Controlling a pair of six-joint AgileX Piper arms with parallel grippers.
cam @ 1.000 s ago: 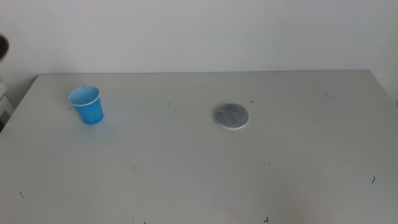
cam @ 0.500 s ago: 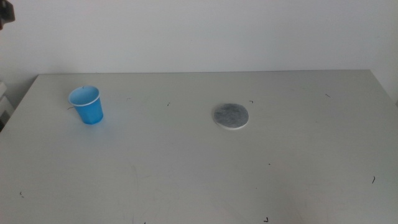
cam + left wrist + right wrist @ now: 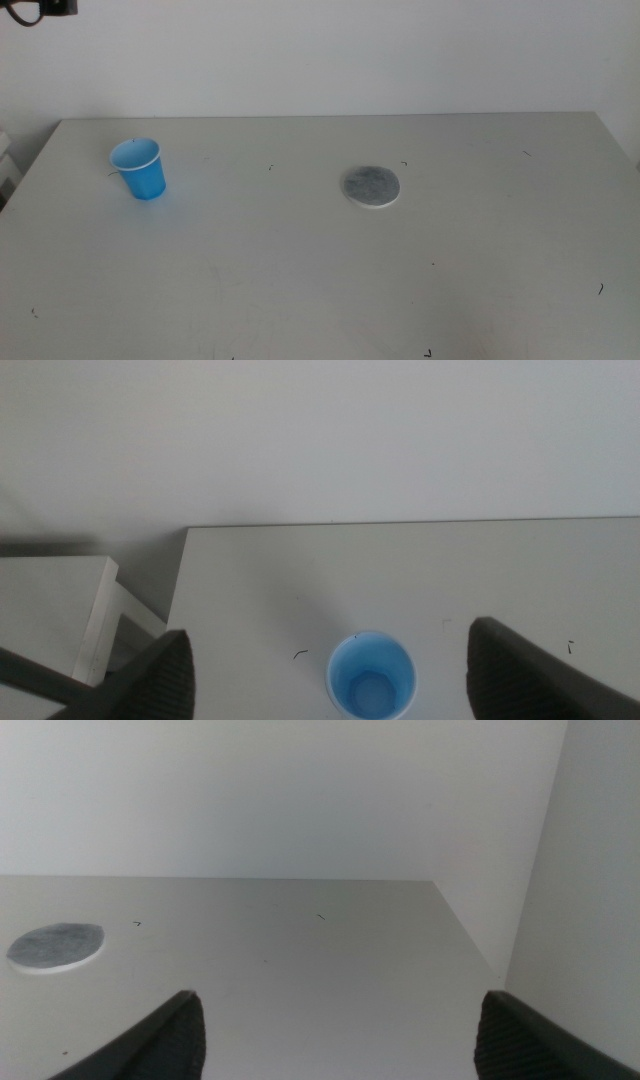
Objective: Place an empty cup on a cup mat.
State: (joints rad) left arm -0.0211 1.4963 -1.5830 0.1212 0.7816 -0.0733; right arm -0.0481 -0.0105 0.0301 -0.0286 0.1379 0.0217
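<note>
The cup [image 3: 139, 169], at the left of the middle view, looks like smooth bright blue plastic with a faint sheen and a thin pale rim. Near the frame's centre, the cup mat [image 3: 371, 186] has a mottled grey, matt top and a white edge. The worktop [image 3: 300, 270] is a pale grey, matt surface flecked with small dark marks.

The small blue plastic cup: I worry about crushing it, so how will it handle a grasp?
The small blue plastic cup looks thin-walled and empty, so probably light and squeezable. Its tapered sides may slip downward. The open left gripper should likely close gently.
</note>
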